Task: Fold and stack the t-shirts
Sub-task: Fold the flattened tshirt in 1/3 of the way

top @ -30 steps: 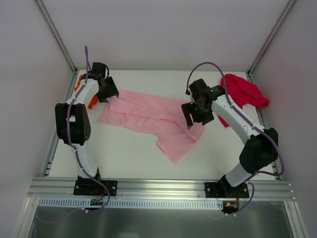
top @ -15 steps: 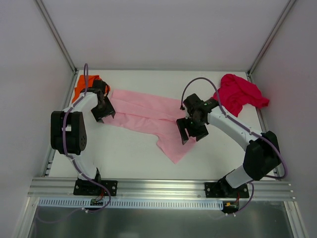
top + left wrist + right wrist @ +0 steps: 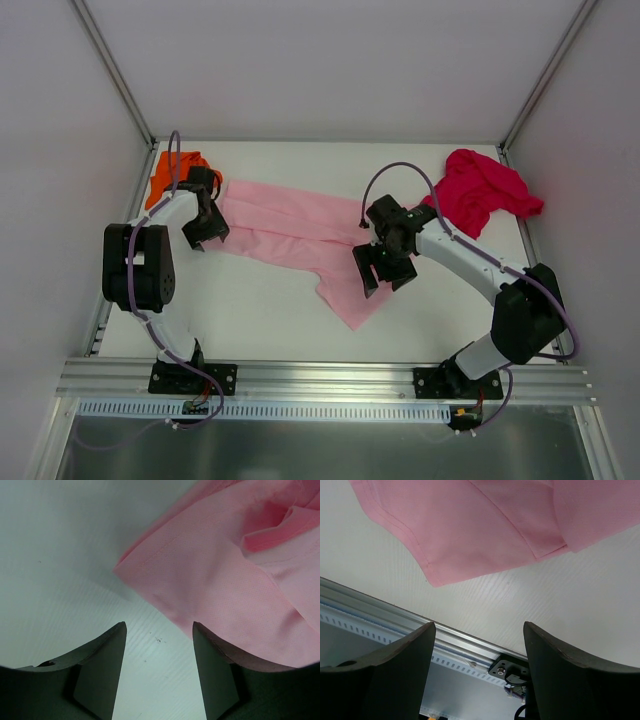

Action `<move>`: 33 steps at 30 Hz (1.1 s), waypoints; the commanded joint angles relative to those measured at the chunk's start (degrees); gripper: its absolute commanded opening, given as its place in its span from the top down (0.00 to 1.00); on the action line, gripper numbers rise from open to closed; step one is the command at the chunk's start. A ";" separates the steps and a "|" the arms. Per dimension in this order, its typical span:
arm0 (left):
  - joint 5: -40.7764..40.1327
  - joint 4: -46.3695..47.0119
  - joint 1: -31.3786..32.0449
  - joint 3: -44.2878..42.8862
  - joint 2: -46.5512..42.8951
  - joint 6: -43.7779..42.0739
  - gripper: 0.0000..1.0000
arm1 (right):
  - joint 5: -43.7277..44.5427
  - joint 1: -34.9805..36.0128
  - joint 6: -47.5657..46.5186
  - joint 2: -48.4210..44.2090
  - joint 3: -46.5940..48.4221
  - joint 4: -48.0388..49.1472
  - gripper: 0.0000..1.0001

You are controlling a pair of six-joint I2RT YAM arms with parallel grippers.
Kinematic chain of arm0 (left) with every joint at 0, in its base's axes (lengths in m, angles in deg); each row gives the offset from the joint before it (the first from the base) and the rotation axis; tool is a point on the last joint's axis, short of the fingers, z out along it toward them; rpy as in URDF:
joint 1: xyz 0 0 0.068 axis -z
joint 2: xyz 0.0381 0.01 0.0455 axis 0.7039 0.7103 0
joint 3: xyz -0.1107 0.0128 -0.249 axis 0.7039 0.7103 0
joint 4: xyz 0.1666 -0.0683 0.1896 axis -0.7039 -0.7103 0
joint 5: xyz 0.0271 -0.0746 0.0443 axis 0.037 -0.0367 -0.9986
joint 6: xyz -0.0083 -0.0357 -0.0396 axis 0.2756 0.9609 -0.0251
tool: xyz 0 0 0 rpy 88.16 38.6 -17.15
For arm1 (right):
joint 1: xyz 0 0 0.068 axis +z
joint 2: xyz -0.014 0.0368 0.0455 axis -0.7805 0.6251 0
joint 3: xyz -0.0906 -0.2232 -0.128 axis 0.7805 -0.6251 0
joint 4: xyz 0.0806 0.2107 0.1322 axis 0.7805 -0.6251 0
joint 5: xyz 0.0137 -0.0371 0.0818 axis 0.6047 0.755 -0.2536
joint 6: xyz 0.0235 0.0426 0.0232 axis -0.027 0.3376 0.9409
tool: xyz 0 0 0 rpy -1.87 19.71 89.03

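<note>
- At the middle of the tabletop (image 3: 250, 310): pink tee (image 3: 290, 230), lying flat but askew. Its long axis runs from far left to near right, with creases along its length and one corner pointing at the near rail (image 3: 320, 375).
- Left of the pink tee, in the far-left corner: orange tee (image 3: 163, 172), bunched and partly hidden by the left arm. Cannot tell whether it touches the pink tee.
- Right of the pink tee, in the far-right corner: red tee (image 3: 487, 188), a crumpled heap, apart from the pink tee.
- Left claw (image 3: 205, 228): at the pink tee's left edge, pointing down.
  - Wrist view: jaws spread, only bare tabletop between them.
  - The tee's hemmed corner lies just beyond the tips. One finger meets the cloth edge in the picture, but contact cannot be resolved.
- Right claw (image 3: 383, 270): over the right part of the pink tee, beside its near corner.
  - Wrist view: jaws wide apart, gripping nothing.
  - The pink corner with its stitched hem lies past the tips, then white tabletop, then the rail.
- All three tees lie unstacked.
</note>
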 commanded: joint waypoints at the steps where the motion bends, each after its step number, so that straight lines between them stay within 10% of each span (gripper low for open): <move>1: -2.77 -0.55 0.04 -1.93 0.04 0.76 0.44 | -0.87 0.31 0.18 -1.81 -0.01 -0.38 0.24; 22: 1.89 -1.34 0.04 -4.40 6.11 1.56 0.38 | 3.26 0.40 -1.14 -2.78 -0.54 -0.12 0.25; 28: 2.15 -1.34 0.04 -4.39 5.84 1.65 0.49 | 5.28 0.40 -1.84 -2.08 0.43 -0.74 0.24; 33: 1.45 -2.39 0.04 -3.52 4.62 2.08 1.00 | 8.00 0.23 -2.45 -1.90 1.05 -1.18 0.24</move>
